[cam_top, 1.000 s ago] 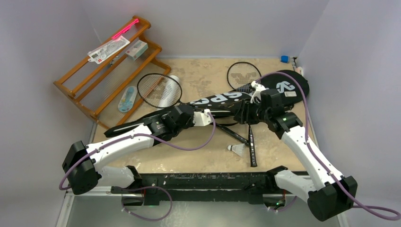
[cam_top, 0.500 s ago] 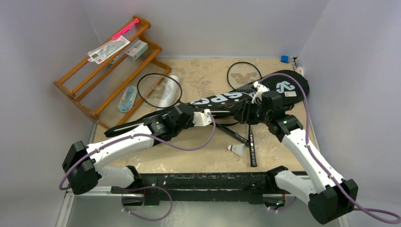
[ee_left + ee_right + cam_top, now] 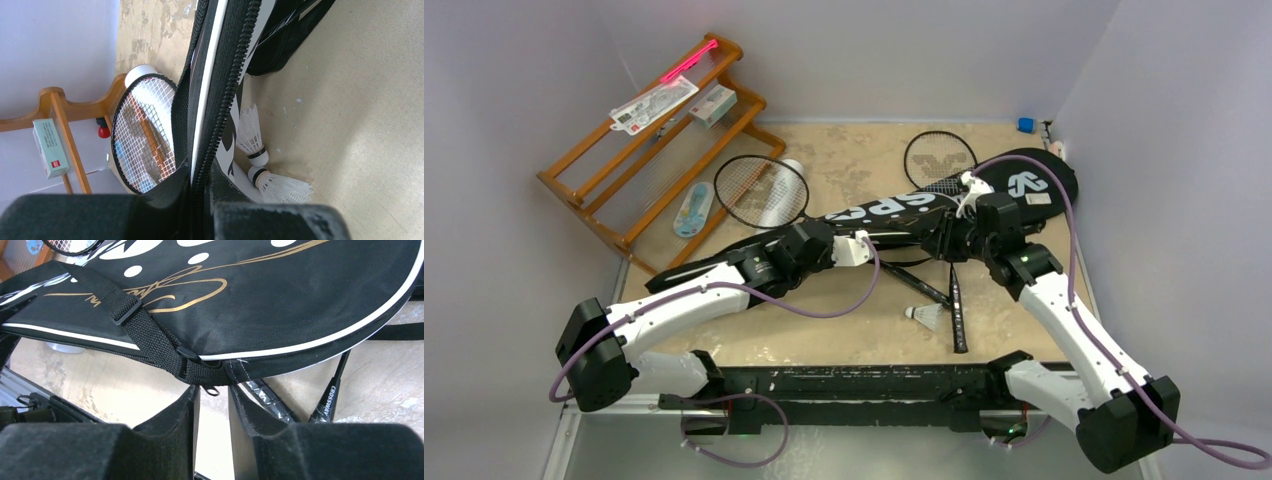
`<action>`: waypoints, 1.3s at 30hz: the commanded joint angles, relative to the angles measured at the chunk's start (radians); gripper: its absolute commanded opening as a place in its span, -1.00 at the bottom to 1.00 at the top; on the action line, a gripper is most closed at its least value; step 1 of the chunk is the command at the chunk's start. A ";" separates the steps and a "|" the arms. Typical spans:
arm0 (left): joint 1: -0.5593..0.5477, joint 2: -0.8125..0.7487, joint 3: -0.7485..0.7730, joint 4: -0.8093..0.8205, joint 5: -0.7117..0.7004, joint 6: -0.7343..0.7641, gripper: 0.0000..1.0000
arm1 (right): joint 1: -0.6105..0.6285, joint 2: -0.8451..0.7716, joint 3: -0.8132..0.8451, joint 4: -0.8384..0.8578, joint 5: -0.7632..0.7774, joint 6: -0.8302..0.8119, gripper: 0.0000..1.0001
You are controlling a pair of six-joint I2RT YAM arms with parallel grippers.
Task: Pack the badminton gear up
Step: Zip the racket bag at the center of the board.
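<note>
- The table (image 3: 854, 150) is a tan, mottled sheet. It looks smooth enough for the gear to slide if it is dragged.
- The black racket bag (image 3: 894, 208) lies aslant across the middle and is held up between both arms. It is limp woven fabric with white piping, white lettering and gold script.
- Two rackets stay outside the bag, one (image 3: 761, 190) near the orange rack (image 3: 624, 170) and one (image 3: 939, 158) at the far side. They have thin rigid frames and open string mesh.
- The left gripper (image 3: 197, 172) is pressed together on the bag's zipped edge (image 3: 227, 85), holding it on edge.
- The right gripper (image 3: 212, 395) is narrowly parted, its padded fingers (image 3: 170, 425) straddling the webbing tab.
- The step in hand seems to be opening the bag. The left arm should keep the seam taut, so that the right can close squarely on the pull and draw along the teeth, not across them.
- Feather shuttlecocks (image 3: 251, 135) lie beside the bag. They are light and easily crushed.
- The zip pull (image 3: 212, 389) is a small wire loop just at the right fingertips.
</note>
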 commanded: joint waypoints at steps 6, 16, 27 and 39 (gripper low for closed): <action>0.002 -0.034 0.008 0.064 0.013 -0.007 -1.00 | 0.011 0.002 0.002 0.035 0.009 0.016 -0.76; 0.001 -0.031 0.015 0.059 0.021 -0.017 -1.00 | 0.012 -0.001 0.006 0.024 -0.030 0.016 -1.00; 0.002 -0.009 0.036 0.047 0.097 -0.055 -1.00 | 0.023 0.005 -0.021 0.142 -0.232 0.118 -1.00; 0.002 0.002 0.032 0.049 0.159 -0.059 -1.00 | 0.071 0.076 0.007 0.214 -0.340 0.166 -1.00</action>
